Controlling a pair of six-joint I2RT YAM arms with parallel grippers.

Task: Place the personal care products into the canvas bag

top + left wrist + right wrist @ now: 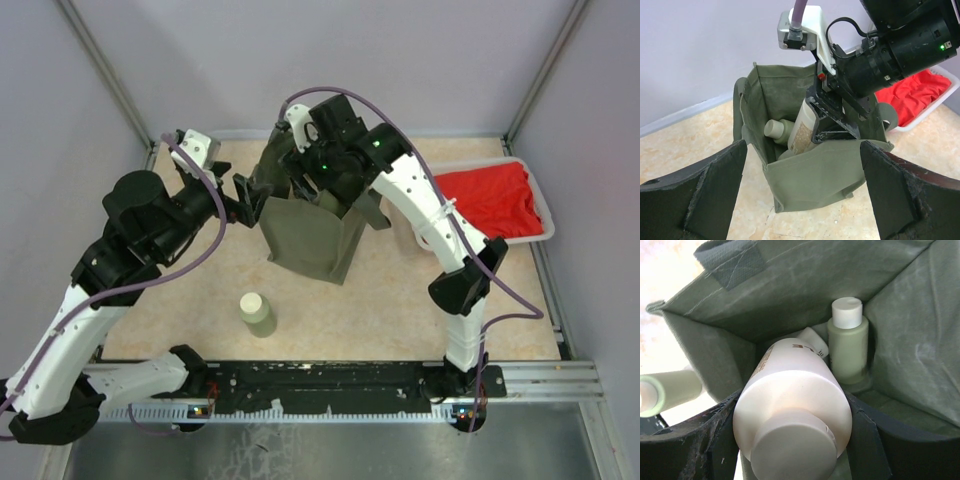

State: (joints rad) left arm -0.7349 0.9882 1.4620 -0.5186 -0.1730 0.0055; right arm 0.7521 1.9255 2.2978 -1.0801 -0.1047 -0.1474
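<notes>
Top external view: olive canvas bag upright toward the far edge of the surface, roughly midway between its left and right edges, mouth open. Reaching down into that mouth from the right, the right gripper, tips hidden by the arm. Just beside the bag's left rim, the left gripper; contact with the fabric impossible to tell. Alone close to the near edge, left of centre and well apart from the bag, a lone bottle, pale green, standing upright with cream cap on top. At the far right corner, a white tray holding a red cloth.

Left wrist view: jaws of the left gripper spread wide, dark fingers framing the bag from outside. Beyond them, jaws of the right gripper pinching a cream bottle, tilted, lower end already below the bag's rim. Beside it inside the bag, a second bottle on a slant, cap toward the left.

Right wrist view: cream bottle clamped between both pads, cap toward the lens, above the bag's interior. Deeper in, the second bottle against the fabric wall, and next to it a sliver of another pale item, too hidden to name.
</notes>
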